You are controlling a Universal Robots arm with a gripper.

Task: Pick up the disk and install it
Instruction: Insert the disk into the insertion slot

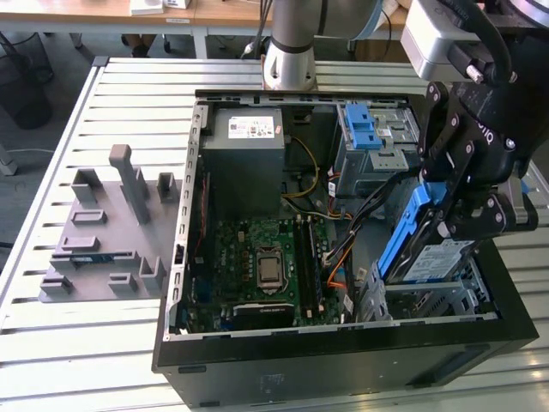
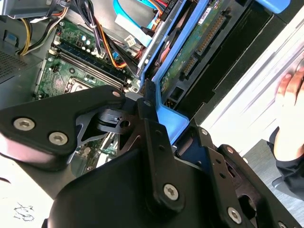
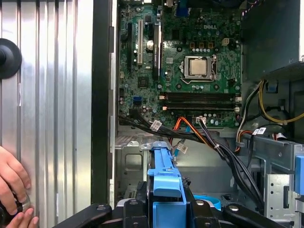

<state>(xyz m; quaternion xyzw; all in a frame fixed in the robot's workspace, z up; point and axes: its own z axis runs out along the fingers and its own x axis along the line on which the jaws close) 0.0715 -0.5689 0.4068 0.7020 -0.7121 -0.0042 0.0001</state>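
Observation:
The disk, a silver drive with a white-and-blue label in a blue carrier frame, hangs tilted over the drive bay at the front of the open computer case, on the exterior view's right. My gripper is shut on its upper end. In the second wrist view the disk's green circuit-board side runs away from the black fingers, which clamp the blue frame. In the first wrist view the blue frame sticks out from the gripper above the metal bay floor.
A grey power-supply box and a drive cage with a blue latch sit at the back of the case. Motherboard and loose cables lie beside the bay. A grey fixture plate lies on the slatted table. A person's hand rests nearby.

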